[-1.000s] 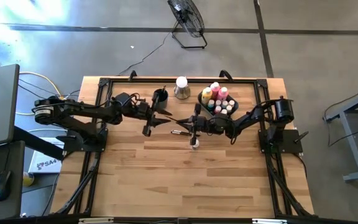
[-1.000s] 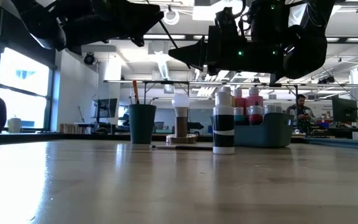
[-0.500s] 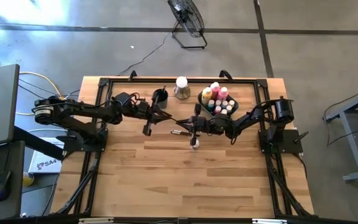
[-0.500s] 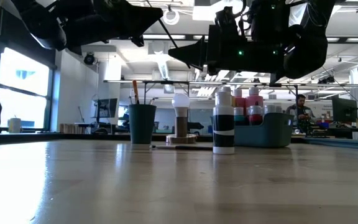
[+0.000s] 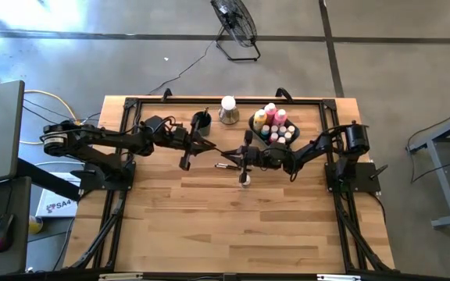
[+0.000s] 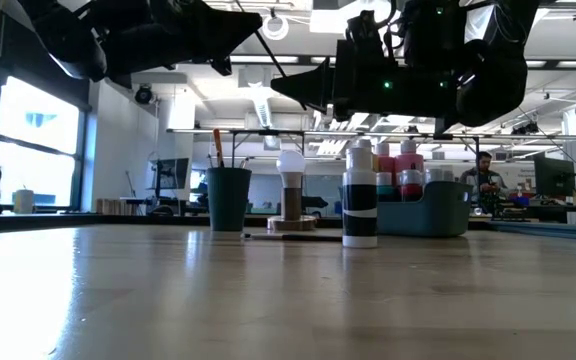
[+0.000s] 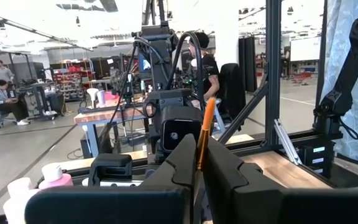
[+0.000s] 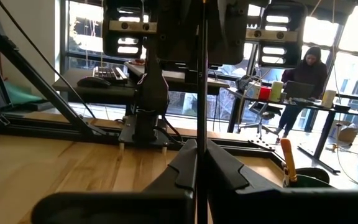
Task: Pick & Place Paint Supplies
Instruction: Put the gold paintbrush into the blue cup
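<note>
At the table's (image 5: pixel 209 226) far edge stand the cup (image 5: pixel 201 122), a lamp (image 5: pixel 228 109) to its right, then the bin (image 5: pixel 255 123) holding bottles (image 5: pixel 270 112) — one bottle (image 5: pixel 245 180) stands alone nearer the middle, before them.

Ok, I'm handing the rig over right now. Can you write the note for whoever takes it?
Left gripper: shut on the held brush, above mid-table.
Right gripper: shut on that same brush's other end.
Done: several bottles stand in the bin; one brush stands in the cup.
Left: the held brush, a second brush lying on the table, and the black-banded bottle standing beneath the right gripper.
</note>
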{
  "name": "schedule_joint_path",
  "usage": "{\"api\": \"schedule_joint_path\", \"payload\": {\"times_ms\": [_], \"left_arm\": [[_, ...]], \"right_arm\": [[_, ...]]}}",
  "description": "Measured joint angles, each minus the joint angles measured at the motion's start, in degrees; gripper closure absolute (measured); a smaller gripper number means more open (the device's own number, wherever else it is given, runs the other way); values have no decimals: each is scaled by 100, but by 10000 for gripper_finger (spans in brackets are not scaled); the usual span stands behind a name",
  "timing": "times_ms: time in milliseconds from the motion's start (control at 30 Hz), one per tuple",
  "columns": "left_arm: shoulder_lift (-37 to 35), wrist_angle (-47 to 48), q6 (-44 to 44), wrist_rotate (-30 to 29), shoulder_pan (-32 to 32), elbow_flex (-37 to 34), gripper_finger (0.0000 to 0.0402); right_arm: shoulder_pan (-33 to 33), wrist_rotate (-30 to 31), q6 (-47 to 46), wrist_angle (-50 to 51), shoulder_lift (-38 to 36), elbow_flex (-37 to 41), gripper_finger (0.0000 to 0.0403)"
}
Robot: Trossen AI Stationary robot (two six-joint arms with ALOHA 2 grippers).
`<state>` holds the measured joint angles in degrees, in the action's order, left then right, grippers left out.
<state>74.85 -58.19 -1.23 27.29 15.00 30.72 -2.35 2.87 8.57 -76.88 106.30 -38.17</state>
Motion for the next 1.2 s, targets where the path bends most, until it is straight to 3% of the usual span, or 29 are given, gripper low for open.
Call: {"api": "schedule_joint_path", "payload": {"times_ms": [300,567,733,933,1200], "left_arm": [[0,6,24,38,0,0,393],[0,21,23,34,-2,0,394],[-50,110,-44,-23,84,0,394],[-380,754,-154,-321,586,0,394],[-779,1531,-194,-1040,1481,0,394]], "right_arm": [[131,8,219,-1,0,2,376],[151,101,228,-8,0,2,257],[227,1394,267,240,-63,9,198],[482,2813,769,1246,-432,13,183],[805,3344,940,2054,-967,13,200]]}}
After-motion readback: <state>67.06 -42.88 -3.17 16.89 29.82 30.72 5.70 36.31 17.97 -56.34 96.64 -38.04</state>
